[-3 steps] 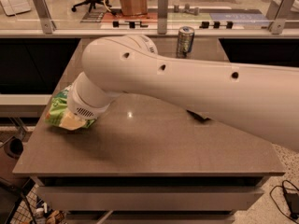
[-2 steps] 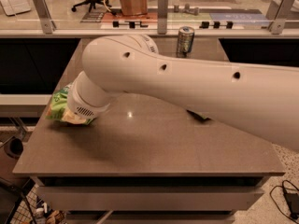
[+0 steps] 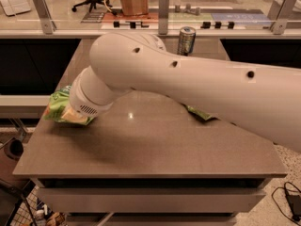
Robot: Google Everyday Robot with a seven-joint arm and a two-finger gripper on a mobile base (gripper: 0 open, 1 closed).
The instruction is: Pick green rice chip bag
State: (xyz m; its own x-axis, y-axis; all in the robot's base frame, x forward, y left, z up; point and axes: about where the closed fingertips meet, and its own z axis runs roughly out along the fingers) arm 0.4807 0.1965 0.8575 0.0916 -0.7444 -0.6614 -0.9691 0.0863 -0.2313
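Camera view showed the green bag (image 3: 57, 102) lying at the left edge of the table (image 3: 141, 149), about midway from front to back, with its right part covered by the wrist (image 3: 89, 98). The arm (image 3: 197, 79) reached across the table from the right and bent down toward that edge. The gripper was down at the green bag, hidden behind the wrist, so it could not be told whether it was open, closed or already holding the bag. Whether the green bag hung over the edge could not be told either.

A sliver of an olive bag (image 3: 200, 113) peeked out from under the arm near the table's middle, well apart from the green bag. A can (image 3: 186, 40) stood upright at the back.

The green bag looked light and soft, probably puffed with air, with thin crinkly film that would likely be slick. The chips inside would be brittle. A hard squeeze across the belly could crush them or let the film slide out. A gentle pinch on a flat sealed end or a gathered fold near the top seemed the safer hold, followed by a slow lift.
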